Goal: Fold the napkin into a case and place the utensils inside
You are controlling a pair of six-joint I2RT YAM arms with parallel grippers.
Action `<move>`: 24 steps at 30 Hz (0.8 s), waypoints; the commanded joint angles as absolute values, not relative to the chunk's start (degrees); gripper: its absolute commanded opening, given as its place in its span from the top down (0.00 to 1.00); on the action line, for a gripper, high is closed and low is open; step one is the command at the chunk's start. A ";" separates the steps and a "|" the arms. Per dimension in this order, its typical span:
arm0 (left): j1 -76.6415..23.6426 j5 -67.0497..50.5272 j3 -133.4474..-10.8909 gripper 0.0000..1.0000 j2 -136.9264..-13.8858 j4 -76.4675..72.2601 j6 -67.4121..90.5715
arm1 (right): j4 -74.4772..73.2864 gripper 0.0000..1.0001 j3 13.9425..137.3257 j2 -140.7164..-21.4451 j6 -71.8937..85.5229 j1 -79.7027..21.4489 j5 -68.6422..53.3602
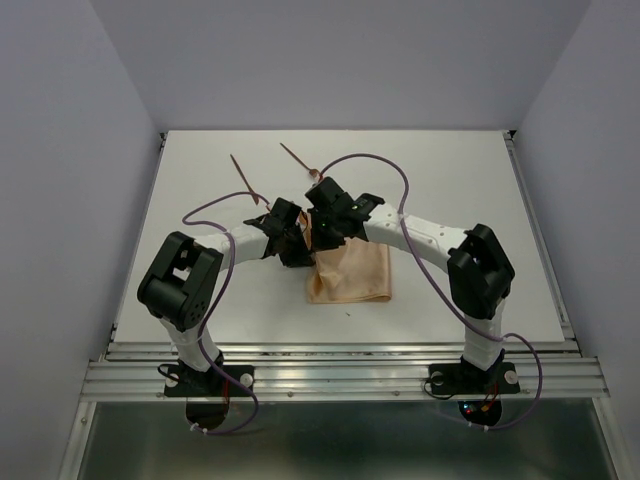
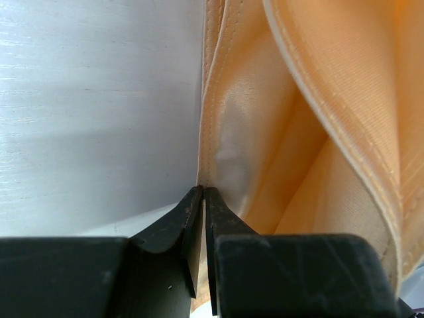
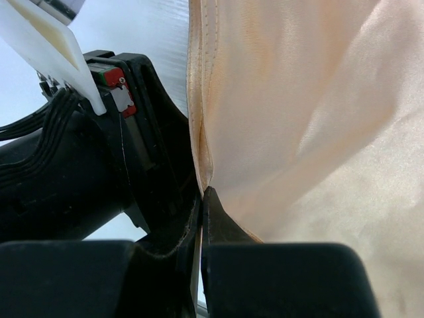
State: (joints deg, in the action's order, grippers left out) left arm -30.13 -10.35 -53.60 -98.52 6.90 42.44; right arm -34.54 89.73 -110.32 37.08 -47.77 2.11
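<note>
Napkin pinched at its edge by left gripper and right gripper.
Two utensils are seen lying apart from each other on the table, beyond the arms and left of centre. The left gripper is clamped on a hemmed edge of the napkin. Just beside it, the right gripper is closed on a stitched edge too. The folded napkin is spread to the right of both grippers, near the table's middle.

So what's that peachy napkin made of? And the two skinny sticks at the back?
The napkin looks like woven cloth with a soft satin sheen: it has stitched hems, fine ribbing and shiny folds. The utensils are reddish-brown, maybe wood or plastic, but they are too small to tell.
</note>
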 commanded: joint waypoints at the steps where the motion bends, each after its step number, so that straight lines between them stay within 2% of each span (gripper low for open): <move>1: -29.79 -8.26 -52.56 0.82 -100.02 8.00 41.13 | -34.37 0.99 89.12 -107.31 39.20 -48.69 2.55; 19: -29.79 -8.26 -50.80 0.82 -98.09 7.82 41.13 | -33.66 0.99 93.07 -111.36 39.55 -48.69 1.23; 24: -29.79 -7.38 -50.10 0.78 -96.33 8.26 40.96 | -33.66 0.99 94.04 -112.15 39.46 -48.69 1.14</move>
State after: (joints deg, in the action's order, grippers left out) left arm -29.89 -10.52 -52.45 -98.02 5.41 42.46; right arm -34.48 90.96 -111.53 39.27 -48.05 1.85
